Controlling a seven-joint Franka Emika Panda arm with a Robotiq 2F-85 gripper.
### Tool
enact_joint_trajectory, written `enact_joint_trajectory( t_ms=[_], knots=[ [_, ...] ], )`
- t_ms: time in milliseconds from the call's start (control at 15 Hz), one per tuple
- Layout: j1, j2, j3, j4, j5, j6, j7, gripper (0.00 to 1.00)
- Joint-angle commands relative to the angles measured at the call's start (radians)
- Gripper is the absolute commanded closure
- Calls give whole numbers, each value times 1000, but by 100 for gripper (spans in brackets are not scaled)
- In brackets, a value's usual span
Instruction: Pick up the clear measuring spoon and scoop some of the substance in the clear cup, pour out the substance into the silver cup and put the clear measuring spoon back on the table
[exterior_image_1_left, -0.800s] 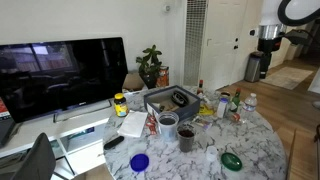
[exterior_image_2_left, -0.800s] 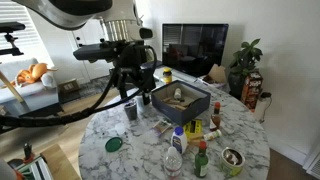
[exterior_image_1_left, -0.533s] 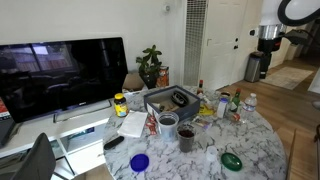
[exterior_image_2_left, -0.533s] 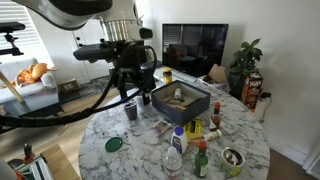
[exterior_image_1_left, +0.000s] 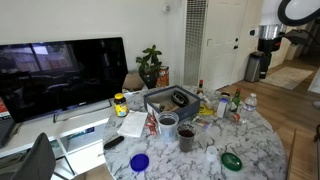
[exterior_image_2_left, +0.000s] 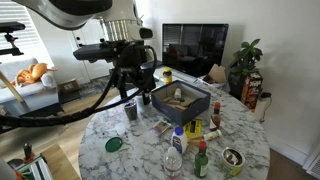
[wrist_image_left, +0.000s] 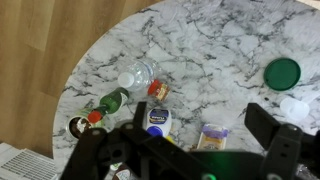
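Note:
The silver cup (exterior_image_1_left: 168, 122) stands near the middle of the table (exterior_image_1_left: 256, 148), short and pale with a dark inside. The clear cup (exterior_image_1_left: 186, 138) stands just in front of it, narrow and dark with the substance. I can make out what looks like the clear measuring spoon near the green lid. In the wrist view my gripper (wrist_image_left: 205, 122) is open and empty, high above the marble table (wrist_image_left: 220, 40). Below it are bottles and jars, not the cups. In an exterior view the gripper (exterior_image_2_left: 128, 72) hangs over the table's far left side.
A dark tray (exterior_image_1_left: 172, 98) with items sits at the table's back. A green lid (exterior_image_1_left: 232, 160) and a blue lid (exterior_image_1_left: 139, 161) lie near the front. A water bottle (wrist_image_left: 136, 76), a green bottle (wrist_image_left: 112, 101) and a white jar (wrist_image_left: 158, 122) are near the table edge.

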Motion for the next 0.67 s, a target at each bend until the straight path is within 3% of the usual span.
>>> enact_joint_trajectory(
  t_ms=[0, 333, 600],
  knots=[
    [54, 34, 8, -16, 39, 19, -26, 0],
    [244, 175, 45, -62, 356, 103, -74, 0],
    [327, 321, 103, -61, 580, 256, -80, 0]
  ],
)
